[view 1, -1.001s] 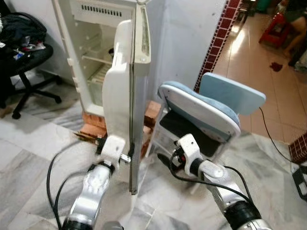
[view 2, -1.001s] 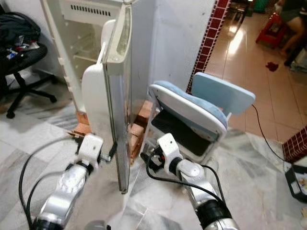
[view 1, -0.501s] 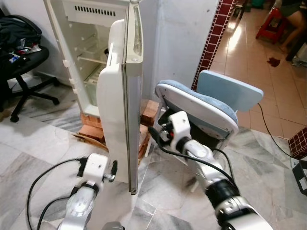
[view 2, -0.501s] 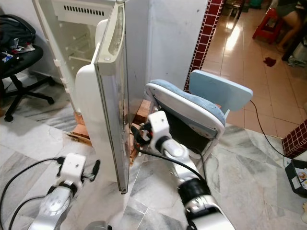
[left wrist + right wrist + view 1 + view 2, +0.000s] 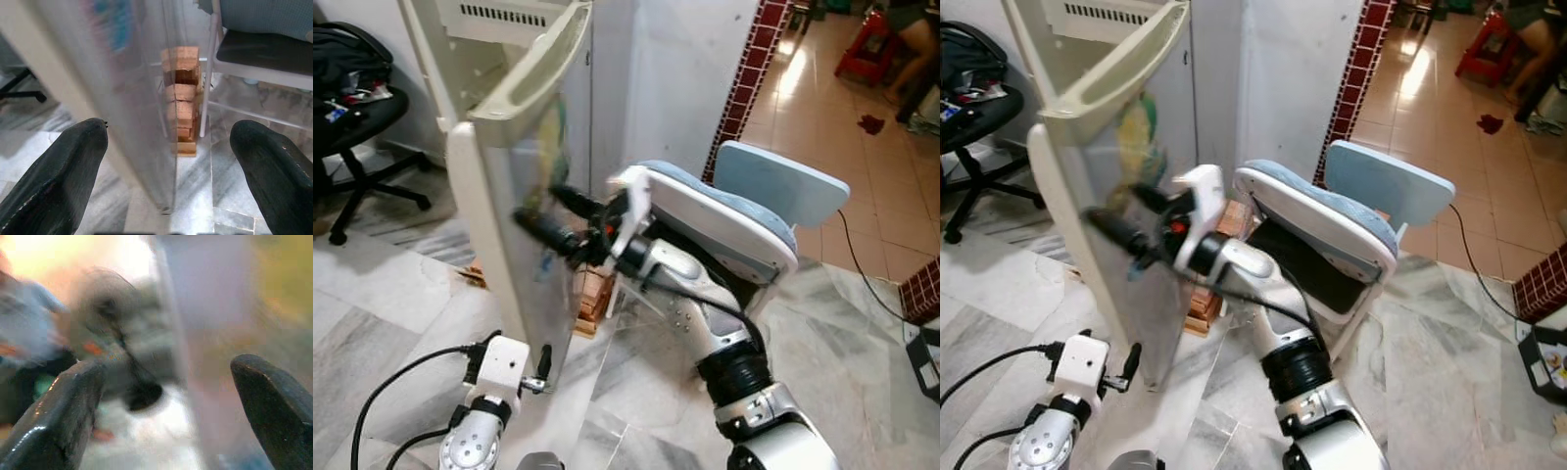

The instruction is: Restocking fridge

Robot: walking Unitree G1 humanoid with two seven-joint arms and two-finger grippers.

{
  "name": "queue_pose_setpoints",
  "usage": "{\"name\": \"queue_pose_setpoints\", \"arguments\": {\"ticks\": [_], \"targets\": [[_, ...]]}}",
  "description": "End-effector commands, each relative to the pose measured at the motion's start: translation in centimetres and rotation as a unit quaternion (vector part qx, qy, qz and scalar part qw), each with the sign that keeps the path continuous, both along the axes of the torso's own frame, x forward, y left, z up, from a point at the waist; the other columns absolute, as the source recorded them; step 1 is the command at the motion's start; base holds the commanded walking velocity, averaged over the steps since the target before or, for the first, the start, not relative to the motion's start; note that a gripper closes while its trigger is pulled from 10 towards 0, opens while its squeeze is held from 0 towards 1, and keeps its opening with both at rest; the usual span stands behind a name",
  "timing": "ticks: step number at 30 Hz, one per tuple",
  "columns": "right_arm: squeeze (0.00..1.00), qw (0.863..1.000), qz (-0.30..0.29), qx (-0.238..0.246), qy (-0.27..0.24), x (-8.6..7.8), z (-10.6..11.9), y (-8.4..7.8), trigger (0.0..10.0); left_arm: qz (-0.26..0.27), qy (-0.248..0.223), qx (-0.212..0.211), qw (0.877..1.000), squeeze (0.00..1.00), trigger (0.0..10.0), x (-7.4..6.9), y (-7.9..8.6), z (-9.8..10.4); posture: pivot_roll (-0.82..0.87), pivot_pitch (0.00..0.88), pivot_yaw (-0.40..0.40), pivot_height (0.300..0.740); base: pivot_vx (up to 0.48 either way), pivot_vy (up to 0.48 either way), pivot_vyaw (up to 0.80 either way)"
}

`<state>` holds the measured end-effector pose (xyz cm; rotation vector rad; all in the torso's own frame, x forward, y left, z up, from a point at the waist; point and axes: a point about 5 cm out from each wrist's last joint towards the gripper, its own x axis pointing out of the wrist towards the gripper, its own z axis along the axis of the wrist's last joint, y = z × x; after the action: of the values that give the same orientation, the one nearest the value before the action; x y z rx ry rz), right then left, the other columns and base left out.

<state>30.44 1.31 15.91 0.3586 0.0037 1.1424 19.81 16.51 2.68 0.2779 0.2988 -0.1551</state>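
Fridge door [image 5: 504, 196] stands swung out before you, its outer face toward your right arm, faded stickers on it. Fridge body [image 5: 460, 39] behind the door, against the white wall.

Beside the door, on its outer side: a chair [image 5: 744, 211] with blue cushion and white frame, tipped against the wall. Brick stack [image 5: 182, 98] under the fridge, between door and chair leg. Office chair [image 5: 357, 117] with dark clutter on the door's far side, well apart. Red-tiled pillar [image 5: 749, 78] beyond the blue chair; tan tile floor past it, a person seated on a red stool [image 5: 862, 44] at the far end.

Your right gripper [image 5: 553, 217] is raised, forearm bent across the blue chair, black fingers spread and pointing at the door's outer face; contact cannot be told, motion blur.

Your left gripper [image 5: 168, 161] is low near the door's bottom edge, jaws spread wide, holding nothing.

Floor [image 5: 391, 323] under the door: grey-veined marble.
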Motion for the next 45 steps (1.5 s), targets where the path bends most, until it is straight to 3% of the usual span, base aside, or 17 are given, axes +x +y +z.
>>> {"name": "queue_pose_setpoints", "arguments": {"ticks": [1, 5, 8, 10, 11, 13, 17, 23, 24, 26, 28, 30, 31, 32, 36, 39, 45], "targets": [[0.00, 0.996, -0.061, -0.066, 0.018, 0.3, -3.5, -1.3, 10.0, -0.007, -0.002, 0.008, 1.000, 0.00, 10.0, 0.2, -0.3, 0.1, 0.16, 0.000, -0.074, 0.740, 0.000, 0.000, 0.00], [0.00, 0.985, -0.132, -0.112, 0.024, 0.7, -5.4, -4.7, 10.0, 0.006, -0.019, 0.007, 1.000, 0.00, 10.0, 0.9, -0.3, 0.7, 0.16, 0.000, -0.072, 0.740, 0.000, 0.000, 0.00], [0.00, 0.958, -0.237, -0.156, 0.043, 1.0, -6.6, -9.4, 10.0, 0.030, -0.046, 0.010, 0.998, 0.00, 10.0, 2.0, 0.1, 2.0, 0.15, 0.000, -0.065, 0.740, 0.000, 0.000, 0.00], [0.00, 0.948, -0.265, -0.167, 0.047, 1.0, -6.8, -10.5, 10.0, 0.035, -0.052, 0.010, 0.998, 0.00, 10.0, 2.3, 0.2, 2.3, 0.15, 0.000, -0.065, 0.740, 0.000, 0.000, 0.00], [0.00, 0.919, -0.332, -0.212, 0.030, 1.3, -7.4, -13.1, 10.0, 0.037, -0.070, 0.008, 0.997, 0.00, 10.0, 2.8, 0.1, 3.4, 0.15, 0.000, -0.058, 0.740, 0.000, 0.349, 0.00], [0.00, 0.909, -0.350, -0.226, 0.020, 1.3, -7.5, -14.1, 10.0, 0.035, -0.076, 0.007, 0.996, 0.00, 10.0, 2.9, 0.1, 3.7, 0.15, 0.000, -0.058, 0.740, 0.000, 0.420, 0.00], [0.00, 0.860, -0.437, -0.265, -0.021, 1.9, -6.9, -17.2, 10.0, 0.044, -0.091, 0.013, 0.995, 0.00, 10.0, 3.0, 0.3, 4.0, 0.13, 0.000, -0.056, 0.740, 0.000, 0.456, 0.00], [0.00, 0.839, -0.459, -0.287, -0.056, 1.6, -6.3, -18.4, 10.0, 0.061, -0.096, 0.008, 0.993, 0.00, 10.0, 3.1, 0.4, 4.1, 0.11, 0.000, -0.043, 0.740, 0.000, 0.480, 0.00], [0.00, 0.841, -0.458, -0.284, -0.055, 1.3, -6.3, -18.3, 10.0, 0.060, -0.098, 0.007, 0.993, 0.00, 10.0, 3.1, 0.4, 4.2, 0.11, 0.000, -0.043, 0.740, 0.000, 0.480, 0.00], [0.00, 0.866, -0.434, -0.246, -0.031, 0.2, -6.7, -17.8, 10.0, 0.065, -0.105, 0.004, 0.992, 0.00, 10.0, 3.1, 0.3, 4.5, 0.11, 0.000, -0.051, 0.740, 0.000, 0.480, 0.00], [0.00, 0.868, -0.444, -0.221, -0.001, -0.5, -7.4, -17.7, 10.0, 0.071, -0.108, 0.003, 0.992, 0.00, 10.0, 3.2, 0.3, 4.7, 0.12, 0.000, -0.063, 0.740, 0.000, 0.480, 0.00], [0.00, 0.858, -0.472, -0.197, 0.034, -1.0, -8.2, -17.7, 10.0, 0.073, -0.110, 0.003, 0.991, 0.00, 10.0, 3.3, 0.3, 4.8, 0.13, 0.000, -0.073, 0.740, 0.000, 0.480, 0.00], [0.00, 0.839, -0.509, -0.179, 0.065, -1.2, -8.7, -18.0, 10.0, 0.072, -0.116, 0.004, 0.991, 0.00, 10.0, 3.4, 0.4, 4.9, 0.13, 0.000, -0.074, 0.740, 0.000, 0.480, 0.00], [0.00, 0.839, -0.509, -0.179, 0.065, -1.2, -8.7, -18.0, 10.0, 0.072, -0.116, 0.004, 0.991, 0.00, 10.0, 3.4, 0.4, 4.9, 0.13, 0.000, -0.074, 0.740, 0.000, 0.480, 0.00], [0.00, 0.805, -0.553, -0.204, 0.059, -1.3, -8.8, -18.5, 10.0, 0.085, -0.122, -0.001, 0.989, 0.00, 10.0, 3.8, 0.8, 5.2, 0.12, 0.000, -0.062, 0.740, 0.000, 0.480, 0.00], [0.00, 0.813, -0.542, -0.207, 0.053, -1.3, -8.8, -18.6, 10.0, 0.079, -0.131, -0.001, 0.988, 0.00, 10.0, 4.5, 0.9, 5.6, 0.12, 0.000, -0.055, 0.740, 0.000, 0.480, 0.00], [0.00, 0.802, -0.566, -0.174, 0.077, -1.6, -8.8, -20.2, 10.0, 0.098, -0.143, -0.009, 0.985, 0.00, 10.0, 5.0, 1.3, 6.3, 0.11, 0.000, -0.048, 0.740, 0.000, 0.480, 0.00]]}}
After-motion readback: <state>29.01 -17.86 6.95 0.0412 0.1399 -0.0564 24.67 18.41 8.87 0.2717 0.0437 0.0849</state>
